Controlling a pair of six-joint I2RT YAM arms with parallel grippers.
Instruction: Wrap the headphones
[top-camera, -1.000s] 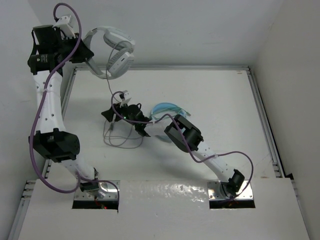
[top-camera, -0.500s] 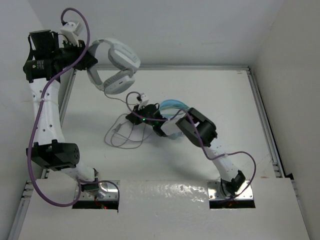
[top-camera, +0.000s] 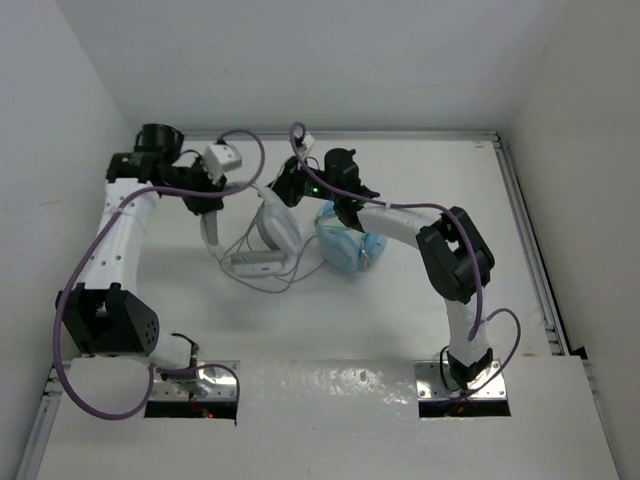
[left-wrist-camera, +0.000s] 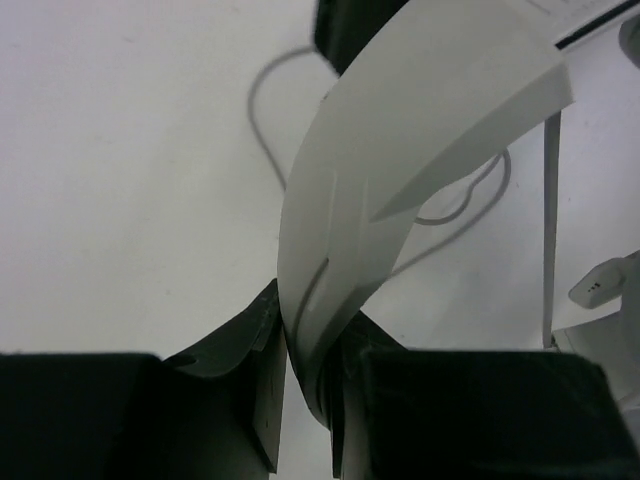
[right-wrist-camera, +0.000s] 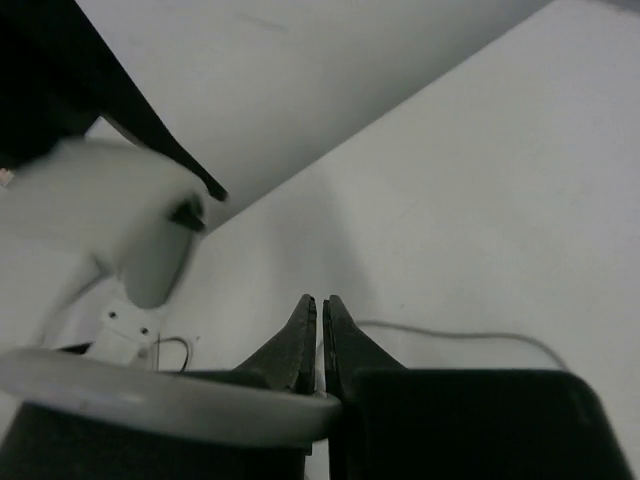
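The white-and-grey headphones (top-camera: 272, 228) hang over the back left-middle of the table. Their thin cable (top-camera: 236, 242) loops beside them. My left gripper (top-camera: 210, 222) is shut on the grey headband (left-wrist-camera: 400, 130), which runs up and away from between its fingers (left-wrist-camera: 310, 370). My right gripper (top-camera: 284, 188) hovers just behind the headphones, its jaws pressed together (right-wrist-camera: 321, 305). A stretch of cable (right-wrist-camera: 450, 333) lies on the table beyond it; whether it is pinched I cannot tell. A grey band (right-wrist-camera: 150, 400) crosses over the left finger.
Light blue headphones (top-camera: 346, 246) lie right of the white pair, under the right forearm. A metal rail (top-camera: 520, 210) borders the table's right side and back. White walls stand close behind and at the sides.
The left arm brought the headphones down from high at the back left, still held above the table. The right gripper moved from mid-table toward the back and shut.
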